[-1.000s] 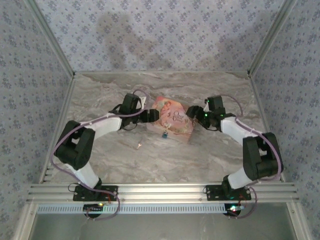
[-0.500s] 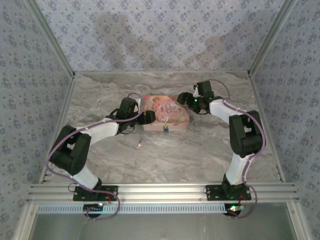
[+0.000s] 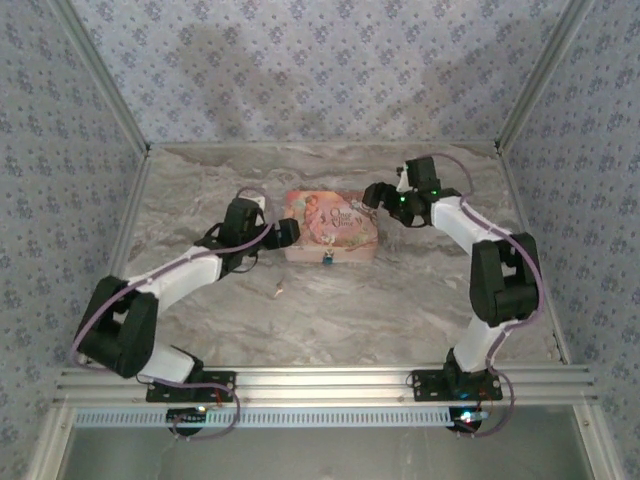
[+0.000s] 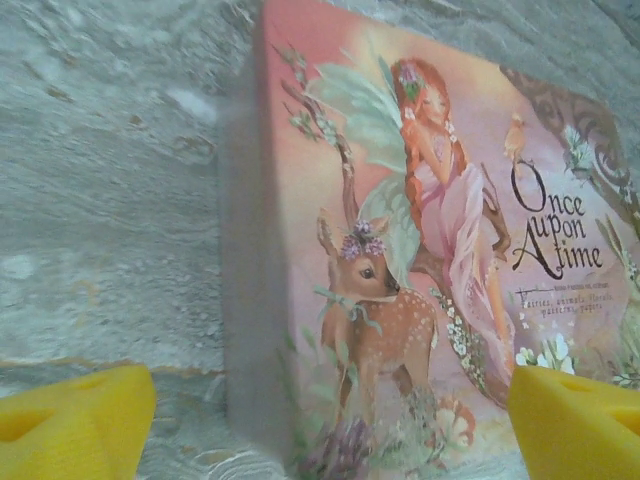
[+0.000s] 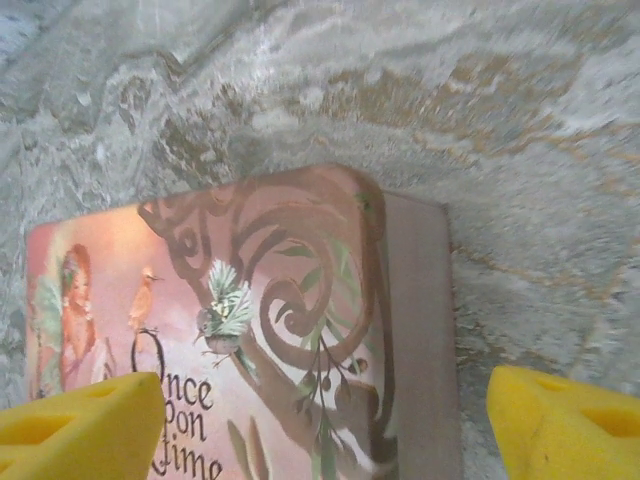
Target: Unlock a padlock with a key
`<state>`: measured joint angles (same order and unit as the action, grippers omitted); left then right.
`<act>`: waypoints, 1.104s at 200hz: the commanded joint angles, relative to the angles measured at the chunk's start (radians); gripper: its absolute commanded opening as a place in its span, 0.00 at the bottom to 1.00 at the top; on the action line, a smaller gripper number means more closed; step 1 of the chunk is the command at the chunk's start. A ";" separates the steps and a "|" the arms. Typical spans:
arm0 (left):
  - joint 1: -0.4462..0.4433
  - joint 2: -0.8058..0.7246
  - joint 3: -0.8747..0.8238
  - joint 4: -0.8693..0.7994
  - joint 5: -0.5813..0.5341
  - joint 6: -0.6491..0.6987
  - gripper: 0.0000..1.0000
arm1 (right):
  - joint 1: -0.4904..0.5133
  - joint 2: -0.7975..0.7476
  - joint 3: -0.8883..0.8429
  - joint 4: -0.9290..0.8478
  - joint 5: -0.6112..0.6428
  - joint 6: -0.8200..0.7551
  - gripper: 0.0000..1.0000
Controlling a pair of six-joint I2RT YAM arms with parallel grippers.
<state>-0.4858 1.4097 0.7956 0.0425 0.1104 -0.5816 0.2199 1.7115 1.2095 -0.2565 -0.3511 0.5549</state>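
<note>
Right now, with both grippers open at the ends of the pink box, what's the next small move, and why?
Probably swing the left gripper back toward the key and lower over it. The key lies loose on the table, apart from the pink box, while the padlock sits at the box's near side.

A robot test booth of a laboratory is suggested, not a home. The marble-patterned table [image 3: 330, 310] is enclosed by panels [image 3: 330, 70] covered with flowered paper (blue-grey on pale) and framed by aluminium profiles [image 3: 330, 382]. Two arm bases [image 3: 190, 385] are bolted to the front rail, and loose cables [image 3: 228, 408] are seen there.
</note>
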 commanded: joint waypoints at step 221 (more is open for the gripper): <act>-0.307 0.091 0.034 -0.509 -0.345 -0.309 0.36 | 0.229 -0.749 -0.499 -0.251 0.194 0.004 0.71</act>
<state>-0.7822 1.4658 0.7902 -0.4683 -0.2047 -0.8738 0.4442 0.9855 0.7303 -0.4702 -0.1864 0.5430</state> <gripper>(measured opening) 0.362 0.715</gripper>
